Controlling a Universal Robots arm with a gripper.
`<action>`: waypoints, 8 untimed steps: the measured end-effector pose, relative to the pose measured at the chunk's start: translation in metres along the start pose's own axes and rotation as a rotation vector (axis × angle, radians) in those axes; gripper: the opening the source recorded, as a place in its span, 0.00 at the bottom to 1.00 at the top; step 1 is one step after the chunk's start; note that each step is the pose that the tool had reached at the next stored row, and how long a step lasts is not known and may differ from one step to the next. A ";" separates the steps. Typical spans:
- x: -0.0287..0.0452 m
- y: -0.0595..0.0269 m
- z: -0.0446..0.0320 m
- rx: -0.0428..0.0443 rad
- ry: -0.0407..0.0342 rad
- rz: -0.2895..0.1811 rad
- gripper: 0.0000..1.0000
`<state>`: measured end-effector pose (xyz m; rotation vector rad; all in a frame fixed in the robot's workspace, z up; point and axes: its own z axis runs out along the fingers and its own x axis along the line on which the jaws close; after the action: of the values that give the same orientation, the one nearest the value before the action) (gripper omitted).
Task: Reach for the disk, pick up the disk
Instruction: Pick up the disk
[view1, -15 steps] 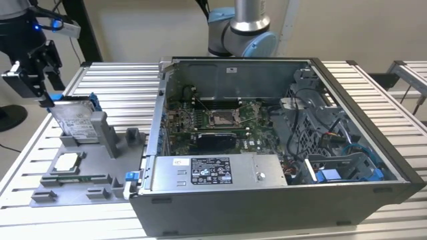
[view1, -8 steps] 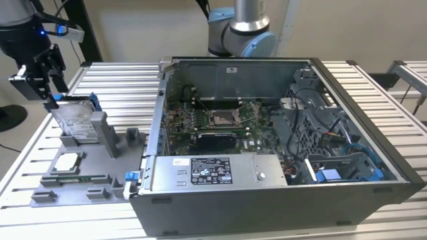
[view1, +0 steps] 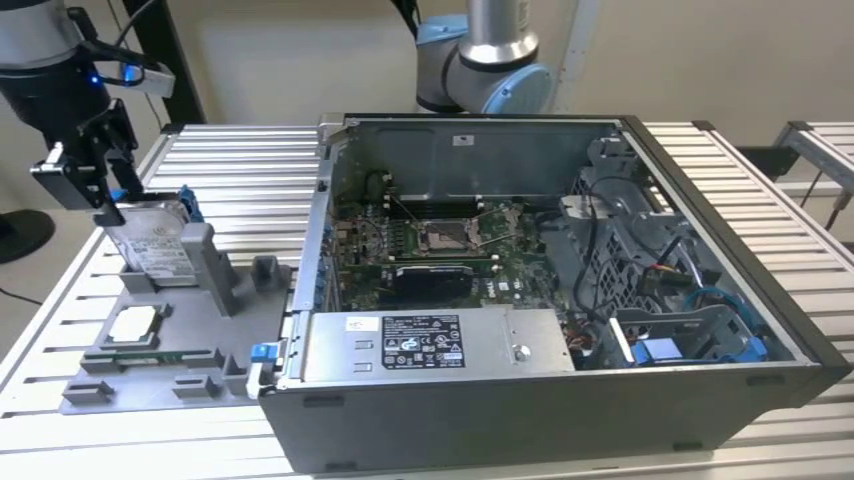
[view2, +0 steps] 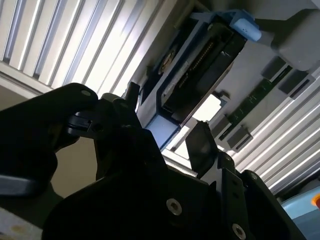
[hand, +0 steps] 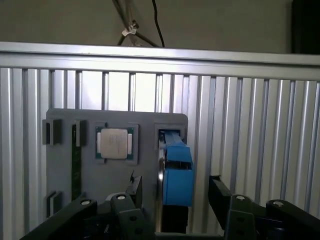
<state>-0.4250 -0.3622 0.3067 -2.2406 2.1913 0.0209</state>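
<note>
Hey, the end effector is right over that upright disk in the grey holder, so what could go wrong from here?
1. The end effector is open, straddling the disk, which stands on edge in the grey holder; an uneven close could tilt or jam it in its slot.
2. One finger hangs near the square chip; descending off line might knock it.
3. If the slot grips tightly, lifting might drag the holder along.
</note>
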 end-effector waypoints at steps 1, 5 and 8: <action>-0.0001 0.0000 0.0018 0.0000 -0.0001 0.000 1.00; -0.0004 0.0000 0.0092 0.0000 0.0000 0.000 1.00; -0.0008 -0.0001 0.0145 0.0001 -0.0001 0.000 1.00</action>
<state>-0.4250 -0.3612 0.2922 -2.2405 2.1913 0.0208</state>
